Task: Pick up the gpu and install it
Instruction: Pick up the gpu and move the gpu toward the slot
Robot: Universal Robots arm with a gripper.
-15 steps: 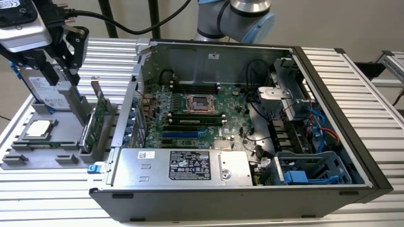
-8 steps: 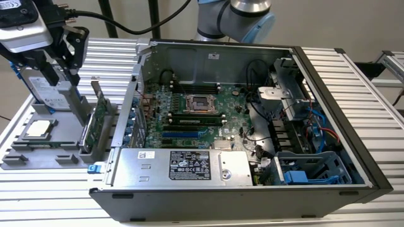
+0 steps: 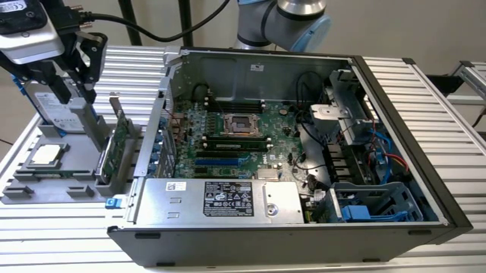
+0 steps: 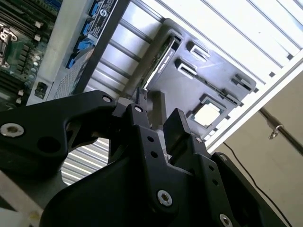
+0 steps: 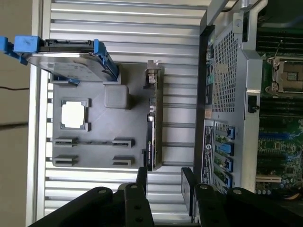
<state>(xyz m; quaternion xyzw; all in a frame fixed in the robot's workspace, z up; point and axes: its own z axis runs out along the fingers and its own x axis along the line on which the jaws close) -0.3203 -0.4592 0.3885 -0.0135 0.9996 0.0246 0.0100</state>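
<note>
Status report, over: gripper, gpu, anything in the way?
Gripper open, empty, above tray. Gpu upright in tray slot, beside case, untouched. Hard drive stands apart from it.

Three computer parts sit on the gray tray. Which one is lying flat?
The small square silver chip. It lies flat in its pocket, while the hard drive and the gpu both stand up on their edges.

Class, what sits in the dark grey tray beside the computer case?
Green, black-shrouded gpu card on edge, square silver chip flat, blue-framed silver hard drive standing. The card's bottom edge is hidden in its slot.
</note>
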